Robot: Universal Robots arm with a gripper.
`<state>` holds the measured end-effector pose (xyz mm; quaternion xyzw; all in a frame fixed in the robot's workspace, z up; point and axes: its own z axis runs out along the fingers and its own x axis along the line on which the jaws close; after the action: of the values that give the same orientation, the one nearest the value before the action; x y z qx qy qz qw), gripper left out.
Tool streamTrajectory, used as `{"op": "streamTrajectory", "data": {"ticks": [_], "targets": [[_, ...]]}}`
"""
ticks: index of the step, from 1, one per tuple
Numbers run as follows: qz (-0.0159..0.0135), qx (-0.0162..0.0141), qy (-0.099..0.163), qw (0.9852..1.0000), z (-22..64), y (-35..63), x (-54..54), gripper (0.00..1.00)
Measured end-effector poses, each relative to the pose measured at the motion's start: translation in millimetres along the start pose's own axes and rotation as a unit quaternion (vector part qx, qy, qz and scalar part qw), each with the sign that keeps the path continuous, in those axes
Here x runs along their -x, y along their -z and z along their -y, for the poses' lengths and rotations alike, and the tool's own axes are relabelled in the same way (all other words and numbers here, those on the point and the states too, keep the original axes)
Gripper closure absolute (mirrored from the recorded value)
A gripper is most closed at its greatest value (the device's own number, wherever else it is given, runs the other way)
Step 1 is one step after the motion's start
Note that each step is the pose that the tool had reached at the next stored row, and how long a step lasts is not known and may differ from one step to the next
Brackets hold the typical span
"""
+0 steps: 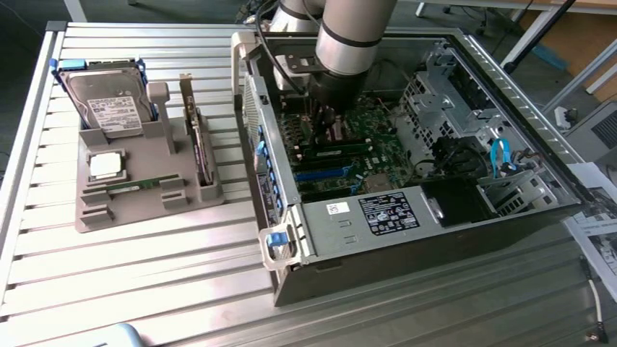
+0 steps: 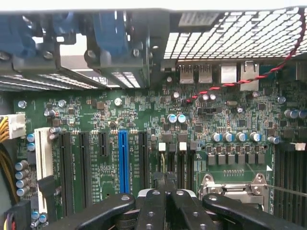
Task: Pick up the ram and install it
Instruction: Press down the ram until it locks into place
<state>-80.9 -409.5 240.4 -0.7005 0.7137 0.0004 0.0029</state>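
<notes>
The gripper [image 2: 164, 184] is clenched, fingertips together above the motherboard [image 2: 144, 120] inside the computer case [image 1: 318, 238]; a ram [image 1: 333, 152] seems seated beside it

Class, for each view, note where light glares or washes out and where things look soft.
Exterior view: strong glare bleaches the slatted table at the exterior view's left; the case interior lies in shadow. Wrist view: the perforated panel is blown out; the gripper up close looks soft.
</notes>
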Motion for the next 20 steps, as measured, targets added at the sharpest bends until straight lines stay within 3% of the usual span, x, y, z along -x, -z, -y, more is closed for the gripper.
{"op": "streamTrajectory", "data": {"ticks": [6, 20], "targets": [[0.0, -0.001, 0.0, 1.0, -6.3, 0.0, -0.1, 0.89], [0.0, -0.0011, 0.0, 1.0, -7.5, -2.2, -0.2, 0.89]]}}
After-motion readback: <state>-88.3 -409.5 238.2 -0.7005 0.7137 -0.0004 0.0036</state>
